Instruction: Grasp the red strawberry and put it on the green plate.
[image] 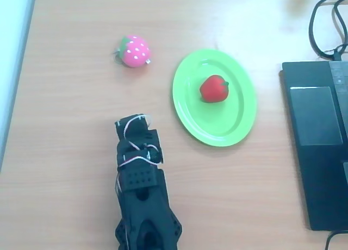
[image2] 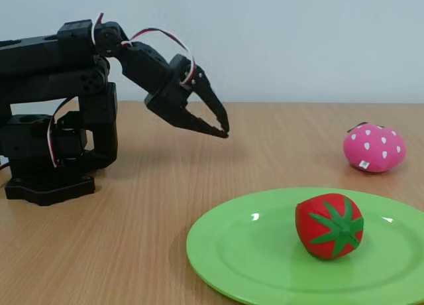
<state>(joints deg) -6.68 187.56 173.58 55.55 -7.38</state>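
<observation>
One red strawberry (image: 213, 89) lies on the green plate (image: 239, 127); my fingers (image2: 222, 128), pressed together and empty, hover above the desk (image: 65, 125) at the plate's eight o'clock.

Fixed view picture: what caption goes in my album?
Red strawberry sits on green plate; empty gripper hangs above the table.

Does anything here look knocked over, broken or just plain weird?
Nothing stands out. The red strawberry lies on its side on the green plate, leafy cap facing sideways. The pink strawberry sits apart on the bare table. The gripper hangs in the air, tips together, holding nothing.
</observation>
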